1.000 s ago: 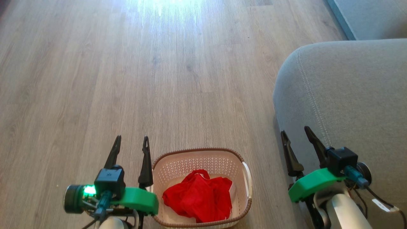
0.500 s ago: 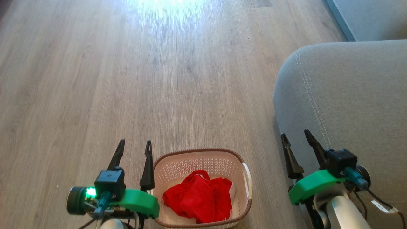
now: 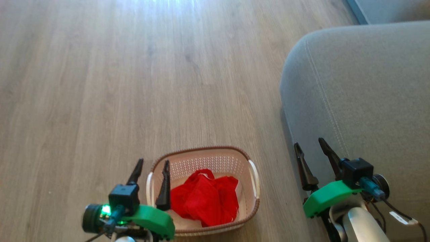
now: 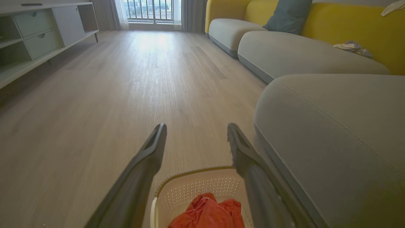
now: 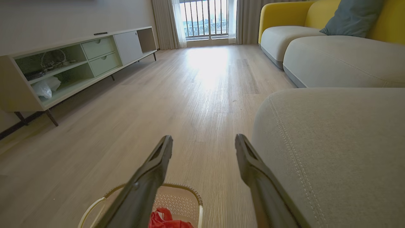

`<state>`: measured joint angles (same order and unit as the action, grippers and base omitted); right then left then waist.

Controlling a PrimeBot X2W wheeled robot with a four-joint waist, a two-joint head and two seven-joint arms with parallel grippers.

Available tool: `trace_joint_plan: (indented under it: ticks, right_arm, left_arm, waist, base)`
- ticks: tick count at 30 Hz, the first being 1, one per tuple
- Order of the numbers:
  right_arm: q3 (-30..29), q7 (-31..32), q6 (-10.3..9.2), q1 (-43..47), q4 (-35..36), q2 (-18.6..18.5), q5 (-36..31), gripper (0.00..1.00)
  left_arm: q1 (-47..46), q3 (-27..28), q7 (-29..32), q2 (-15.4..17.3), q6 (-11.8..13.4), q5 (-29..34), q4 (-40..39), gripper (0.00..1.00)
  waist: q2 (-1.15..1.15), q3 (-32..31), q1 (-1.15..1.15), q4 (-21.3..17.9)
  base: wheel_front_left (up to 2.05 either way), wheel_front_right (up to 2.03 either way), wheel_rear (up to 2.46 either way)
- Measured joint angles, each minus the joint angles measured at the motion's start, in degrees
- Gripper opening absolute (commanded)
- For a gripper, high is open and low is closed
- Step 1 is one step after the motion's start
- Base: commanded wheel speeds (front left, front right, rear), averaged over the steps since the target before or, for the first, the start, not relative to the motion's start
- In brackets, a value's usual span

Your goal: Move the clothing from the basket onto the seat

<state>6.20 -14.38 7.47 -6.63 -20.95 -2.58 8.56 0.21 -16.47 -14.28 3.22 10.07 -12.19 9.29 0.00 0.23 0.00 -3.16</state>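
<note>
Now, here's the basket on the floor, close in front of the robot. It is cream plastic with rounded corners, its walls punched with small holes. A brown woven-look rim runs round the top, and there is a white handle on its right side. Inside lies the clothing, bright red soft fabric crumpled into a loose heap that fills most of the bottom. Where one piece ends and another begins cannot be told. The floor is pale wood-grain planks with a glare of light at the far end. Just to the right of the basket, not touching it, bulks the seat: grey woven upholstery with a big rounded corner. A light double stitching curves along its top from far to near.

And the arms. The left gripper is at the basket's near left, long dark fingers pointing away from the robot and spread apart, nothing between them. Its right finger crosses over the basket's left rim, beside the red heap; its left finger is over bare floor. Whether the right finger touches the plastic cannot be told. In the left wrist view the basket's far wall and the red cloth sit low between the two fingers. The right gripper is at the seat's near left flank, fingers likewise splayed and empty, tilted slightly left. Its pale forearm shows below a green mount.
</note>
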Motion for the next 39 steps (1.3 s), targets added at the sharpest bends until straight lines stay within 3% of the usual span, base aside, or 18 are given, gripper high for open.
trace_joint_plan:
  ticks: [15,28,36,39]
  right_arm:
    - [-0.9,0.0,0.0,-3.7,4.3,-0.4,-1.7,1.0]
    - [-1.9,0.0,0.02,-8.4,9.8,-0.4,-2.8,1.0]
    - [-0.5,-0.1,0.03,-11.6,13.7,-0.4,-5.3,1.0]
    - [0.0,-0.1,0.03,-11.7,14.7,-0.4,-5.3,1.0]
  left_arm:
    - [-14.8,-6.0,0.0,-0.2,-0.3,4.4,15.0,1.0]
    - [-31.0,-9.1,0.0,-0.5,-5.4,7.1,32.7,1.0]
    - [-40.2,-11.3,0.0,-0.8,-6.9,6.4,45.4,1.0]
    - [-43.1,-12.9,0.0,-0.9,-6.3,5.5,53.4,1.0]
  waist:
    - [0.0,17.1,0.01,-4.2]
    - [0.0,33.5,0.02,-6.8]
    - [0.0,42.6,0.02,-8.4]
    - [-0.01,44.9,0.01,-9.3]
  base:
    - [0.0,0.0,0.0]
    - [0.0,0.0,0.0]
    - [0.0,0.0,0.0]
    - [0.0,0.0,0.0]
